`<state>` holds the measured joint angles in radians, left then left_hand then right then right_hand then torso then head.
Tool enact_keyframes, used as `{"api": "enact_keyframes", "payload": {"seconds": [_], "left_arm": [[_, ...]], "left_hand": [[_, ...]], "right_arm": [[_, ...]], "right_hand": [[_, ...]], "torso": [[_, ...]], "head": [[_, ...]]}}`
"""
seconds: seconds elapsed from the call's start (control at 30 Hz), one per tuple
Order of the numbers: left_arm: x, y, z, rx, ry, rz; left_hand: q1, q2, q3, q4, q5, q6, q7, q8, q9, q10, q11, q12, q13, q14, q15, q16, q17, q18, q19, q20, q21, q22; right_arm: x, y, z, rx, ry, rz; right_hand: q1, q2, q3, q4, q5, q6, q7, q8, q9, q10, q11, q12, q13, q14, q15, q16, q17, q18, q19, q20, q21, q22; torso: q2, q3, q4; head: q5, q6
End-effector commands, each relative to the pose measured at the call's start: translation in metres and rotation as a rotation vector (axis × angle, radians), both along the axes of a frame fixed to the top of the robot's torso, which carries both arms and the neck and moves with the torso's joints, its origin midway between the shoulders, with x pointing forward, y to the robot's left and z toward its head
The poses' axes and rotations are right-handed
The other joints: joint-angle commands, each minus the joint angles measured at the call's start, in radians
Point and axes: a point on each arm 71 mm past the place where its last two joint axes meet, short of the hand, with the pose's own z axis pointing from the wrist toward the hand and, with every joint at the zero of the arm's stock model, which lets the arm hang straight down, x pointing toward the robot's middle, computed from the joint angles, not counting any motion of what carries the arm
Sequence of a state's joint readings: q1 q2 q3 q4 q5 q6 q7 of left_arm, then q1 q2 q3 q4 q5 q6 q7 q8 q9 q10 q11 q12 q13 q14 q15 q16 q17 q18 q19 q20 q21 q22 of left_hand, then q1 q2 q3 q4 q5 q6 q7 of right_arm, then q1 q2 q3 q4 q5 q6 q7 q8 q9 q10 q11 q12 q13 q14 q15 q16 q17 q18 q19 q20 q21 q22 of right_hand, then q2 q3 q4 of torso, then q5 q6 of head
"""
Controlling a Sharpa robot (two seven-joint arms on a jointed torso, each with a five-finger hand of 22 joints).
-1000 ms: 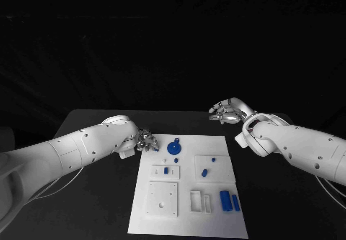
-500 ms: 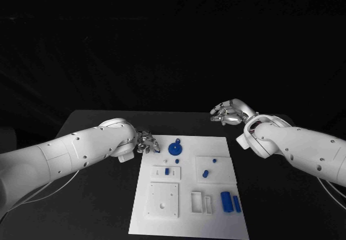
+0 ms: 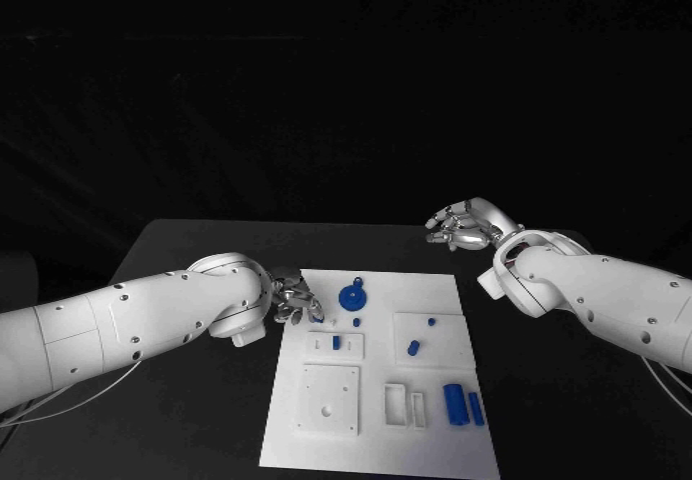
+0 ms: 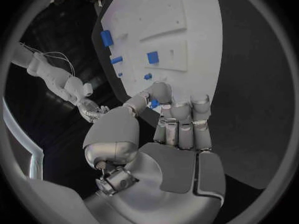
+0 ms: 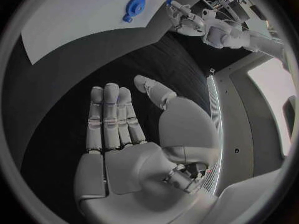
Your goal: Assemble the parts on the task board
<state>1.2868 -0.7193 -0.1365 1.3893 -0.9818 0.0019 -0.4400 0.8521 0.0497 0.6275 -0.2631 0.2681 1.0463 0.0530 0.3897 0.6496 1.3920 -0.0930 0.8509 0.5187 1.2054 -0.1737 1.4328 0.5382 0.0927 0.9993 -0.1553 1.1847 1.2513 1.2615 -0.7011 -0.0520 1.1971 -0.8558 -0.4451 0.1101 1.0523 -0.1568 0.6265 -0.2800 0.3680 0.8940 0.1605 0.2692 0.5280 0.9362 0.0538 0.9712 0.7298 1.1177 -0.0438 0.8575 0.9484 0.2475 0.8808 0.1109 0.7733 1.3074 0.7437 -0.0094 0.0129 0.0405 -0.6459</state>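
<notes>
Left hand (image 4: 163, 115) pinching small blue part (image 4: 153, 103) between fingertips over task board (image 3: 433, 290) edge; light, rigid, slippery; keep fingertip pinch. Right hand (image 3: 464, 225) released, fingers apart, above table (image 3: 188, 240).

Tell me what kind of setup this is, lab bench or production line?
Likely a lab test bench: a black table against a dark backdrop, a white task board with small blue parts, and cabling and equipment at the room's edge in the right wrist view.
</notes>
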Motion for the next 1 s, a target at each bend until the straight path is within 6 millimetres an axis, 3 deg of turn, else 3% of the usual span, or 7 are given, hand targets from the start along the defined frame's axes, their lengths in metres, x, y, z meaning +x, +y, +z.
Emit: {"api": "enact_keyframes", "payload": {"seconds": [0.03, 0.47, 1.0], "left_arm": [[-0.005, -0.002, -0.001, 0.016, -0.021, 0.002], [-0.025, -0.008, -0.016, 0.082, -0.02, -0.068], [-0.027, -0.006, -0.027, 0.12, -0.026, -0.077]], "left_hand": [[-0.009, 0.006, -0.001, -0.007, 0.009, 0.106, -0.037, 0.006, -0.003, 0.01, -0.001, -0.001, -0.001, 0.031, -0.024, 0.008, 0.002, 0.017, 0.007, -0.098, 0.006, 0.001], [-0.054, 0.025, 0.002, -0.02, 0.064, 0.129, -0.046, 0.024, -0.017, 0.025, -0.009, 0.014, 0.012, 0.047, -0.031, 0.026, 0.016, 0.02, 0.02, -0.102, 0.017, 0.006], [-0.061, 0.03, 0.005, -0.022, 0.071, 0.132, -0.048, 0.029, -0.02, 0.026, -0.012, 0.022, 0.018, 0.051, -0.033, 0.032, 0.02, 0.022, 0.024, -0.104, 0.022, 0.008]], "right_arm": [[0.0, 0.001, 0.0, -0.002, -0.003, 0.011], [-0.001, 0.001, -0.001, -0.002, -0.002, 0.011], [-0.001, 0.001, -0.001, -0.002, -0.002, 0.012]], "right_hand": [[0.005, -0.004, -0.003, 0.0, 0.005, -0.004, 0.001, -0.004, 0.001, -0.002, 0.0, 0.004, -0.001, -0.002, 0.001, 0.001, -0.001, 0.014, 0.001, 0.003, -0.004, 0.018], [0.009, -0.004, -0.001, -0.001, 0.009, -0.004, 0.001, -0.004, 0.001, -0.002, -0.001, 0.005, -0.002, -0.003, 0.001, 0.001, -0.002, 0.014, 0.0, 0.003, -0.005, 0.018], [0.01, -0.004, 0.001, -0.001, 0.022, -0.004, 0.001, -0.004, 0.002, -0.003, 0.0, 0.006, -0.004, -0.003, 0.001, 0.002, -0.004, 0.014, 0.001, 0.004, -0.005, 0.018]], "torso": [[0.0, -0.0002, 0.0009], [0.002, -0.0005, 0.0002], [0.002, 0.0003, -0.0009]], "head": [[0.002, -0.002], [0.008, -0.009], [0.009, -0.013]]}}
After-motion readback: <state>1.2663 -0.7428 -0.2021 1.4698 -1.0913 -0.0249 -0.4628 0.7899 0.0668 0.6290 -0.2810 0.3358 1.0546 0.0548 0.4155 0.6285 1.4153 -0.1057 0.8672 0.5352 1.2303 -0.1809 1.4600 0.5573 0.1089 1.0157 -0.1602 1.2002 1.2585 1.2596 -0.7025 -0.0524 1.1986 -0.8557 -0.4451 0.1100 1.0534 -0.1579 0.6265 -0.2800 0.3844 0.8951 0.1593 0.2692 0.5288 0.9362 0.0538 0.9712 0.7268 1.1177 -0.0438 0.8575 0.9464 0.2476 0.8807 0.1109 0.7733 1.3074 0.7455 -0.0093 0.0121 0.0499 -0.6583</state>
